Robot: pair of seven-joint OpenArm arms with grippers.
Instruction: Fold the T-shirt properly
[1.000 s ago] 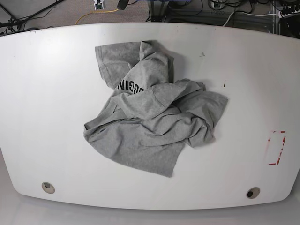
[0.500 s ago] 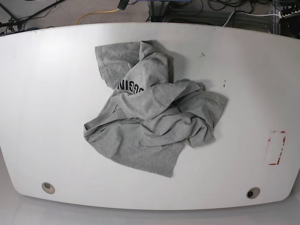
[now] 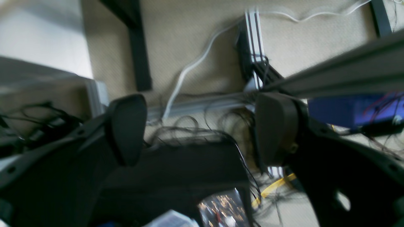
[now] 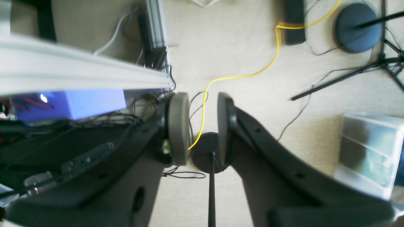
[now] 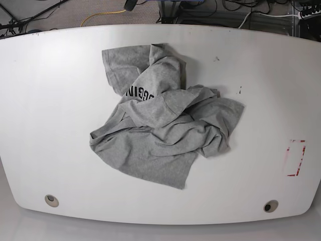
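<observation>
Left wrist view: left gripper (image 3: 202, 129) spread wide, grasping nothing, blurred over beige carpet (image 3: 195, 37) and tangled cables (image 3: 189, 126).
Right wrist view: right gripper (image 4: 202, 126) with a narrow gap between fingers, nothing held, above a yellow cable (image 4: 240, 75) on carpet.
Base view: T-shirt (image 5: 165, 125) crumpled in a heap near the middle of the white table (image 5: 50, 100), part of black lettering (image 5: 139, 93) showing; no arm in sight.

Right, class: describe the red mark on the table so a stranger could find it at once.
Start at the white table, then go to the side away from the crumpled T-shirt. Near that edge is an upright red rectangle outline, the only coloured marking, unlike the small dark specks and round holes.
</observation>
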